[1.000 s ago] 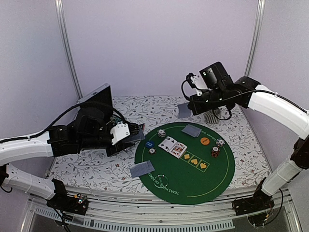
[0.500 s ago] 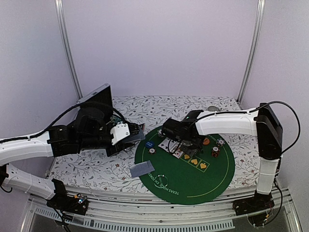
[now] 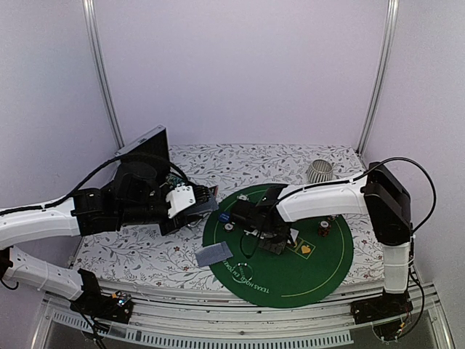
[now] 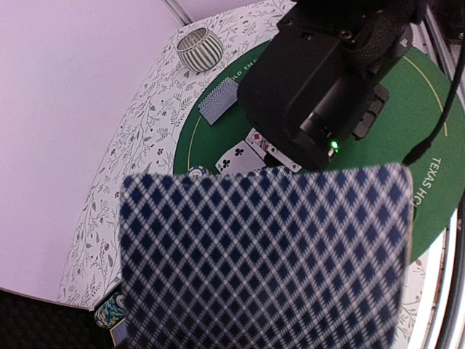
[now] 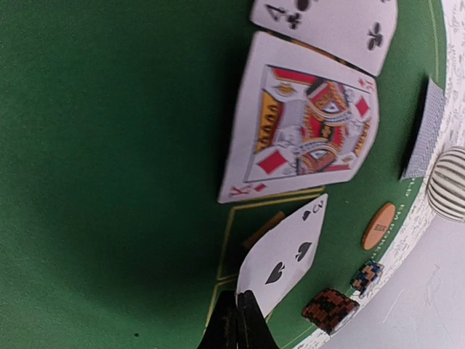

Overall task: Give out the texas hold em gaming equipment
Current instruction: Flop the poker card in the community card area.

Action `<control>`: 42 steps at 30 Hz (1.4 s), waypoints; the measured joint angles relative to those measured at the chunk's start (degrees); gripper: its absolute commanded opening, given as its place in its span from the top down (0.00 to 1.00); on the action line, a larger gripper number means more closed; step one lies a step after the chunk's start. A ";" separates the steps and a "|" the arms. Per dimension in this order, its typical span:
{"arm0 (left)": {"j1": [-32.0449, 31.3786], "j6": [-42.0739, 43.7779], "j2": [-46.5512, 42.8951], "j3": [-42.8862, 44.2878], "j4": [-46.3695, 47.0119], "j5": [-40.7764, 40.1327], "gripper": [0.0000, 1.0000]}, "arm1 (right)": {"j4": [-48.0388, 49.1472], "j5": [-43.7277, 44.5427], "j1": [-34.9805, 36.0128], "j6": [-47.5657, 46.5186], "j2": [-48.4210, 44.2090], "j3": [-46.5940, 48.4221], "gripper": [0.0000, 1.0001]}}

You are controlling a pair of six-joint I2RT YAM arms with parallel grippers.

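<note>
Your right tool (image 5: 240, 314) is pinched shut on the near corner of a spade card (image 5: 288, 251), face up. That card sits just beside the king of diamonds (image 5: 305, 134), on the side away from the four of clubs (image 5: 328, 20), so I read this as the third spot in the face-up row.

Its long axis runs slantwise from your fingertips out toward the orange disc (image 5: 378, 225), not square with the king. It hangs over the printed slot (image 5: 245, 227) on the green mat (image 5: 109, 145). You can't tell if its far end touches the felt; the dark shadow under it suggests it's tilted up. The likely next move is to lower it, square it to the slot and let go. Your right arm is by far the nearer one.

Your left tool (image 3: 202, 200) holds the deck (image 4: 265, 254) up off the table (image 3: 145, 251) by the mat's left edge. The checked blue back faces its camera and hides the fingers.

- **Cards:** thin, glossy and bendy, with rounded corners.
- **Mat:** round, matte felt.
- **Chip stacks (image 5: 329, 307):** striped, past the slot near the rim, apart from the card.
- **Face-down cards:** one card (image 5: 425, 131) on the far side, more (image 3: 213, 254) at the near-left edge.
- **Ribbed cup (image 5: 450, 182):** off the mat.
</note>
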 measured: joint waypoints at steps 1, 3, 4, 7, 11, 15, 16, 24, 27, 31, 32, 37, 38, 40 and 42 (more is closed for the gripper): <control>0.00 0.00 0.00 0.00 0.00 0.00 0.57 | 0.39 -0.92 0.22 -0.50 0.39 0.07 0.98; 0.00 0.00 0.00 0.00 0.00 -0.02 0.57 | 0.79 -2.47 0.37 -1.07 1.09 0.07 0.98; 0.00 0.00 0.00 0.00 0.00 0.00 0.57 | 0.90 -2.95 0.35 -1.16 1.29 0.07 0.98; 0.00 0.00 0.00 0.00 0.00 -0.02 0.57 | 1.11 -4.15 0.13 -1.38 1.42 0.07 0.98; 0.00 0.00 0.00 0.00 0.00 0.00 0.57 | 1.20 -4.83 -0.39 -1.44 1.42 0.07 0.98; 0.00 0.00 0.00 0.00 0.00 0.00 0.57 | 1.55 -4.98 -1.27 -1.46 1.90 0.15 0.98; 0.00 0.00 0.00 0.00 0.00 0.00 0.57 | 1.70 -5.01 -1.49 -1.49 2.23 0.26 0.98; 0.00 0.00 0.00 0.00 0.00 0.00 0.57 | 2.62 -5.42 -2.45 -1.95 3.28 1.75 0.98; 0.00 0.00 0.00 0.00 0.00 0.00 0.57 | 2.86 -5.84 -2.54 -2.12 3.52 2.36 0.98; 0.00 0.00 0.00 0.00 0.00 0.00 0.57 | 2.73 -6.12 -2.54 -2.12 4.63 3.82 0.98; 0.00 0.00 0.00 0.00 0.00 0.00 0.57 | 2.73 -6.19 -2.54 -2.12 4.76 4.07 0.98; 0.00 0.00 0.00 0.00 0.00 -0.02 0.57 | 2.64 -6.56 -2.56 -2.08 5.11 4.72 0.98; 0.00 0.00 0.00 0.00 0.00 0.00 0.57 | 2.62 -6.71 -2.58 -2.05 5.11 4.72 0.98; 0.00 0.00 0.00 0.00 0.00 0.00 0.57 | 2.51 -7.02 -2.67 -1.84 5.11 4.83 0.98; 0.00 0.00 0.00 0.00 0.00 0.00 0.57 | 2.03 -7.67 -3.02 -1.20 5.27 5.49 0.98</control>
